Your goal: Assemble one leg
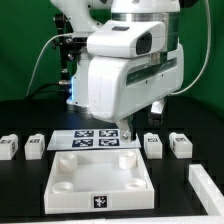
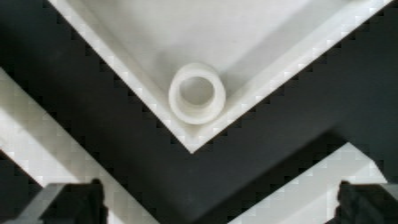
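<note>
Both views show the fingers (image 2: 68, 204) parted, over a socket (image 2: 196, 93)

the black table (image 1: 20, 195) carries a big white square panel (image 1: 100, 182) at the middle of its near edge, with the marker board (image 1: 95, 139) just behind it. first leg (image 1: 8, 147) and second leg (image 1: 35, 146) lie toward the exterior view's left edge, third leg (image 1: 153, 145) and fourth leg (image 1: 181, 145) toward the right. a longer white block (image 1: 207, 188), possibly another part, lies by the near right corner.

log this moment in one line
gripper open, empty | above corner socket of panel | leg loose beside panel
</note>
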Controlling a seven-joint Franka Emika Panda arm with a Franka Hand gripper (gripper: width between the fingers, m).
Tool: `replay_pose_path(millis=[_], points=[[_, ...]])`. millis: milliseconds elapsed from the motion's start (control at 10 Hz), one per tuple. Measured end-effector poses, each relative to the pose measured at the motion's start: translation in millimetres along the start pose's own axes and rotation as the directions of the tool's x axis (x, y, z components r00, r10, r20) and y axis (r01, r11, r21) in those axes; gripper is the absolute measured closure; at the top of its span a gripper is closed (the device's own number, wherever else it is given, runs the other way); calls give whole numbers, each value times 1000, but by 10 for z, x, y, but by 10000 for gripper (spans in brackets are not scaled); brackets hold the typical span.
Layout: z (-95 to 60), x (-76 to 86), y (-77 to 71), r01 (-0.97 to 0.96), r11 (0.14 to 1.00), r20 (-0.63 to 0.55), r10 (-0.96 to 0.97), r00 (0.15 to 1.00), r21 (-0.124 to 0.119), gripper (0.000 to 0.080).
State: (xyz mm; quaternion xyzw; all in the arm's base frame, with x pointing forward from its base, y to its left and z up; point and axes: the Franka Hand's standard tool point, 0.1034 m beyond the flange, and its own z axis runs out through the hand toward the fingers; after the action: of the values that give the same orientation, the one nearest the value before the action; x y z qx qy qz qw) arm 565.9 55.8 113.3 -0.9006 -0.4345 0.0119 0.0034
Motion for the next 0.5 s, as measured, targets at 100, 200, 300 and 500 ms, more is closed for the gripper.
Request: replay_pose_path(millis=[100, 200, 300, 500], points=[[0, 0, 0, 0, 1000, 0, 0, 1000, 0, 150], [0, 0, 0, 0, 1000, 0, 0, 1000, 0, 150], [0, 0, 0, 0, 1000, 0, 0, 1000, 0, 150], [0, 0, 0, 0, 1000, 0, 0, 1000, 0, 150]])
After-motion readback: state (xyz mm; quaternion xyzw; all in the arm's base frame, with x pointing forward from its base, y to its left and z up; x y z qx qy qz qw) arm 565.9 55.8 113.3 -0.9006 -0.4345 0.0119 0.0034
